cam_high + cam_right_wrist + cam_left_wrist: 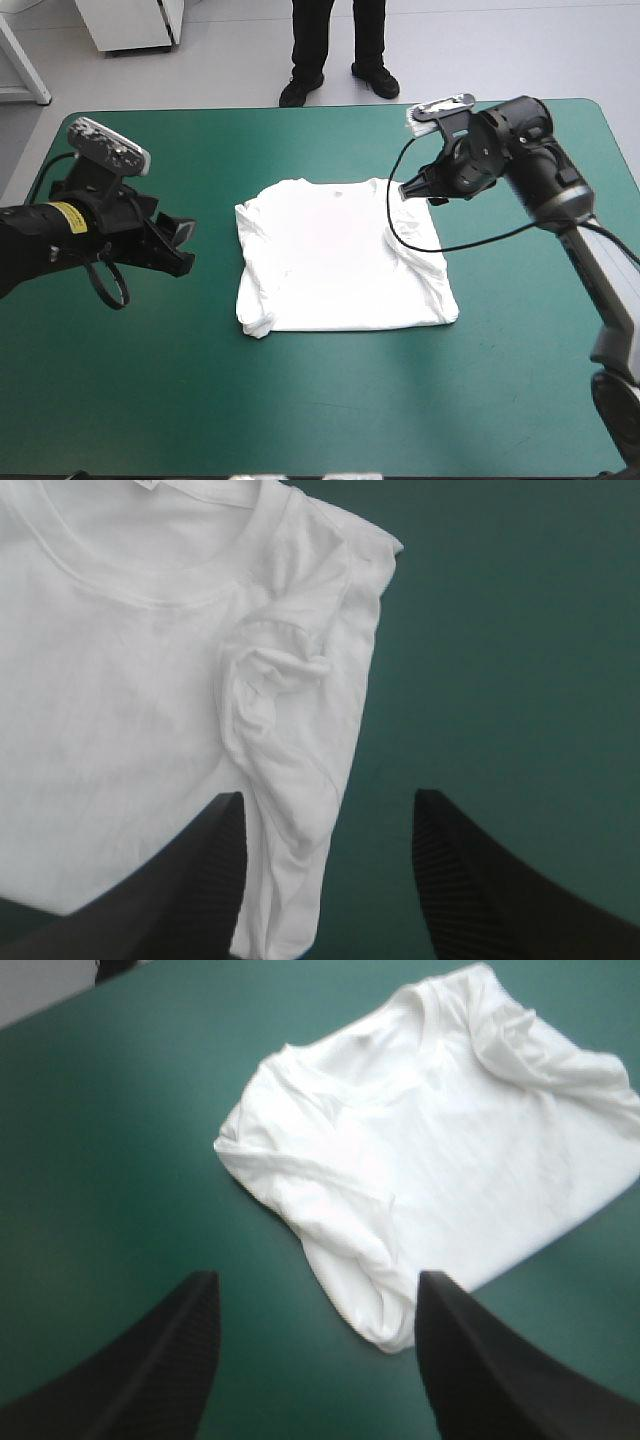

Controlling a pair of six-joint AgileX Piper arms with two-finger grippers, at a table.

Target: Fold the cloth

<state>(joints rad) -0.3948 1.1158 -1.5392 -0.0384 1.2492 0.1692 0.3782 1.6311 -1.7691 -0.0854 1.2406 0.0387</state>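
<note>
White short-sleeved fabric T-shirt (340, 260) part-folded at mid-bench, both claws empty.
On the teal-green covered bench (300, 410) it lies as a rough rectangle, sleeves tucked in, collar toward the far edge; further folds likely remain. The left claw (178, 245) hovers beside it and the right claw (410, 188) above its far corner, both with fingers spread. The neck tag (146, 484) is unreadable.
</note>
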